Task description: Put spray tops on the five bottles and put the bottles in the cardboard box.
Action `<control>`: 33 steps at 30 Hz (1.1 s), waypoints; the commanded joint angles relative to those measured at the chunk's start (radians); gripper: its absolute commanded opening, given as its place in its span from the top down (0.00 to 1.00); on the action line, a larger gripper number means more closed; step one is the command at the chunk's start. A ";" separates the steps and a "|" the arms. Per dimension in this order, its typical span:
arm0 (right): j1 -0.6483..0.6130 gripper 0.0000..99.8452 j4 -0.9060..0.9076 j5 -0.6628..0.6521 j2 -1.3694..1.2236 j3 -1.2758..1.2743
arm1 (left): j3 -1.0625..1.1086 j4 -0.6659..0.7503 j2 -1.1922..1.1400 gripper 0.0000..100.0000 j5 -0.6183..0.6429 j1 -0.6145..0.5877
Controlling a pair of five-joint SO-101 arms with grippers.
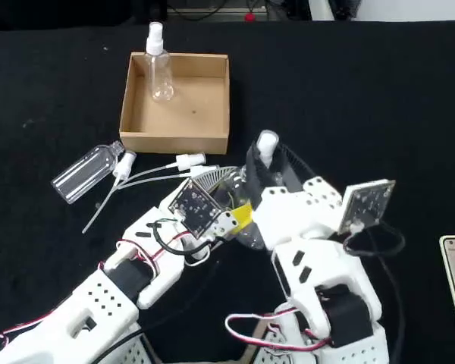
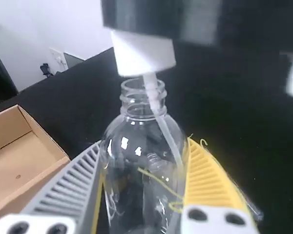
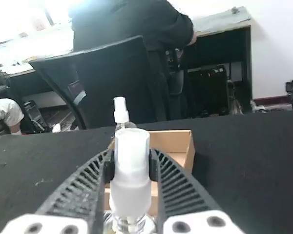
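Black table (image 1: 349, 98) underneath. My left gripper (image 2: 144, 148) clamps clear bottle (image 2: 139, 170) at body: likely light, thin-walled, slippery, crushable; moderate squeeze. My right gripper (image 3: 131, 161) pinches spray top (image 2: 143, 51) just above neck, tube inside.

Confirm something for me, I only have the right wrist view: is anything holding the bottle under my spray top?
Observer: Yes, the left tool clamps the clear bottle around its body.
Operator: Is the top seated?
Observer: No. The spray top sits just above the neck, with its tube down inside the bottle.
Operator: What's left on the table?
Observer: An uncapped bottle lies left of the cardboard box in the high view, with three loose tops nearby.
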State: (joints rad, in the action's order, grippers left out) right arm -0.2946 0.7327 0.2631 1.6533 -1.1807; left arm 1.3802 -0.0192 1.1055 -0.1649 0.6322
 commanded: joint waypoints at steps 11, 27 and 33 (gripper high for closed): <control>-0.058 0.97 0.015 -0.120 0.047 -0.024 | -0.036 0.015 0.000 0.86 0.011 -0.019; -0.064 0.86 0.100 -0.161 0.047 -0.022 | -0.044 0.018 0.000 0.86 0.011 -0.019; -0.064 0.75 0.104 -0.161 0.047 -0.021 | -0.047 0.018 0.000 0.86 0.011 -0.019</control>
State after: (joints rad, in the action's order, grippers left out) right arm -0.3514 0.8278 0.1158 1.7085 -1.2283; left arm 1.3832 -0.0207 1.1040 -0.1634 0.6276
